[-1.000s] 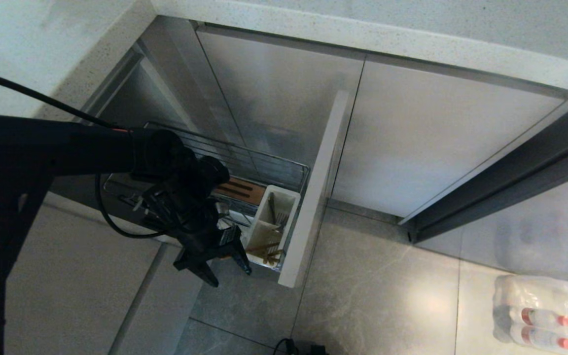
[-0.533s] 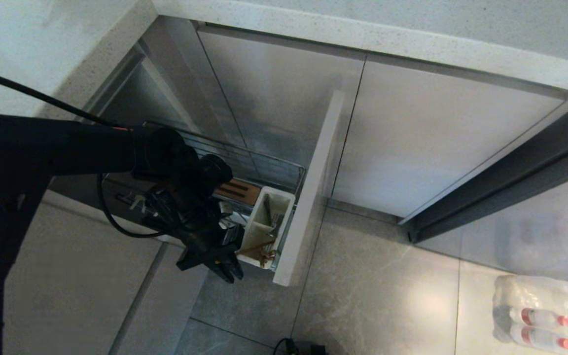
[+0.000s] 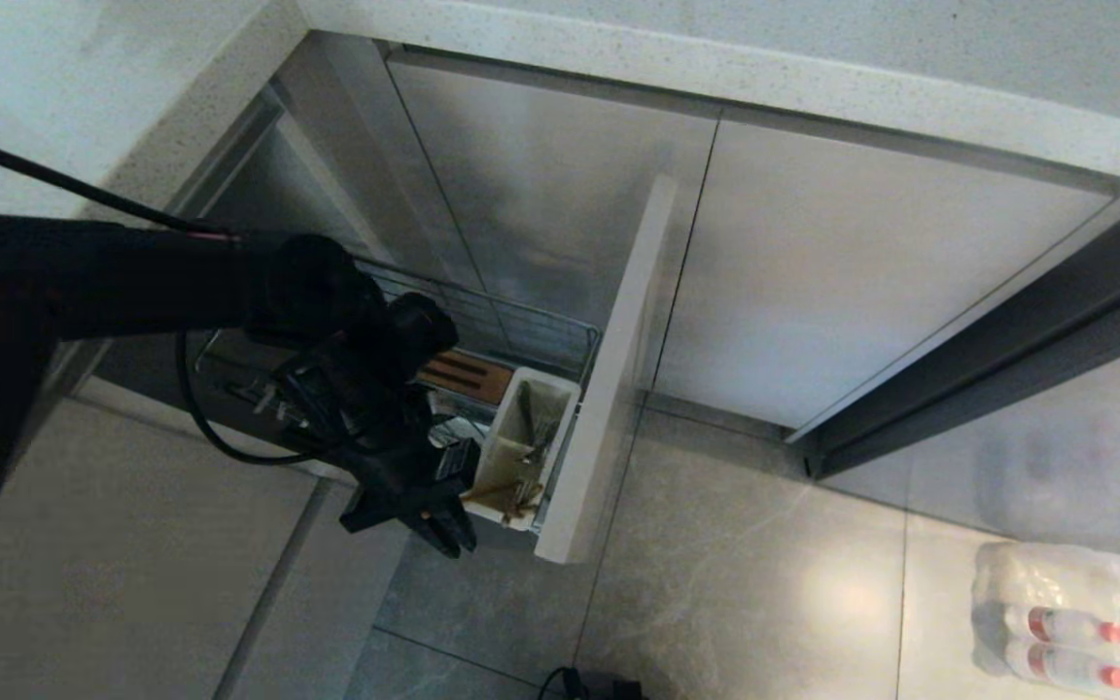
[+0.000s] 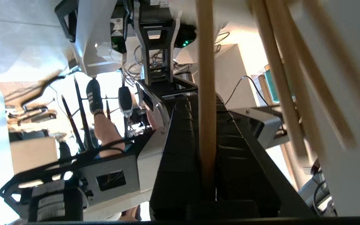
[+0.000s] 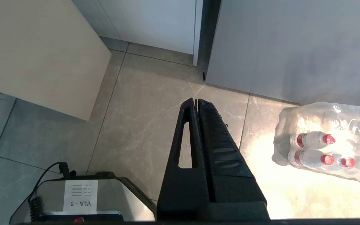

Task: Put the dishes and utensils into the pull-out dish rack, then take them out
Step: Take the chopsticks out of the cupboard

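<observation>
My left end effector (image 3: 445,525), black and two-fingered, is pressed together on one thin light-brown wooden chopstick (image 4: 206,103), which runs lengthwise between the pads and away from my wrist. I am low beside the white plastic utensil caddy (image 3: 524,449) at the front of the chrome wire pull-out dish rack (image 3: 482,331), so I judge this a lift-out during unloading. Other wooden sticks (image 4: 284,93) lean alongside at a slight slant. A slim silver fork (image 3: 539,442) stands in the caddy's next compartment. My right end effector (image 5: 197,104) hangs closed and empty over the grey tiled floor (image 5: 142,118), parked.
</observation>
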Controlling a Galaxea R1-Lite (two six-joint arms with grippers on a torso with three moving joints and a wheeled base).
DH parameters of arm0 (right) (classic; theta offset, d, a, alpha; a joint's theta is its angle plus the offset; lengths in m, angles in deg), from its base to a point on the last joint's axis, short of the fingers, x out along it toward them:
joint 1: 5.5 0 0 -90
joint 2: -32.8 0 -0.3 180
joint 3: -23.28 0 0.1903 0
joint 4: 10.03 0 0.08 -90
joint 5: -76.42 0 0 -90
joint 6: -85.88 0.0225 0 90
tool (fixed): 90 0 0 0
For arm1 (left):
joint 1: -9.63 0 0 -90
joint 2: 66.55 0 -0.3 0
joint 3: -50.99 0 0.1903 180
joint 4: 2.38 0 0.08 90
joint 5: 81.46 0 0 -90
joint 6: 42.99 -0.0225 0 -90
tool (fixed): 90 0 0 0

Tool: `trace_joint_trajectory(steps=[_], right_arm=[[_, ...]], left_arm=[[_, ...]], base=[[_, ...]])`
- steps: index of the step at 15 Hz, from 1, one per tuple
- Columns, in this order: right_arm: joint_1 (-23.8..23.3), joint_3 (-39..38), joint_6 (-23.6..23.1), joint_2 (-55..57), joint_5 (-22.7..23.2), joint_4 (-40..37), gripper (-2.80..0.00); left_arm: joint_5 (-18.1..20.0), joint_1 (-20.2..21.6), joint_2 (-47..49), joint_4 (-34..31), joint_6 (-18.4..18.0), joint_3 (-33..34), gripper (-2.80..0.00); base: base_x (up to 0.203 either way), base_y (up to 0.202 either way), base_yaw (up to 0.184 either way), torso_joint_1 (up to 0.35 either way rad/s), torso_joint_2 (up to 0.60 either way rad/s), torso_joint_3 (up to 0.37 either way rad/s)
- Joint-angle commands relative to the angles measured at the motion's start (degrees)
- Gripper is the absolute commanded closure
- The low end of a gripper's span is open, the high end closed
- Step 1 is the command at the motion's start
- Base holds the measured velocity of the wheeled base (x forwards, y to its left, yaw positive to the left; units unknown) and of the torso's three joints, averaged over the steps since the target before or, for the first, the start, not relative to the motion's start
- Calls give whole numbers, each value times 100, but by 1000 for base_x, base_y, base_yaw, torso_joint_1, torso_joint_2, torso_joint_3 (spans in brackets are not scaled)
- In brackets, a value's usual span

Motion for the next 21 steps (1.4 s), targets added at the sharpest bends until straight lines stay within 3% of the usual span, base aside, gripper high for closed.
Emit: trace_joint_trajectory(steps=[1,15,18,21], right_arm=[[0,0,1,9,-1,2,0],[0,0,1,9,-1,2,0],[0,0,1,9,-1,2,0],[0,0,1,9,-1,2,0]], left_arm=[[31,-65,-415,-79,10,5,0],[-37,-406,-2705,-444,13,-94,0],[-239,-417,-3187,-449,5,-209,0],[-800,-402,-3693,-387,-7,-322,0]], base=[[0,0,0,0,0,0],[0,0,0,0,0,0],[0,0,0,0,0,0],[0,0,0,0,0,0]])
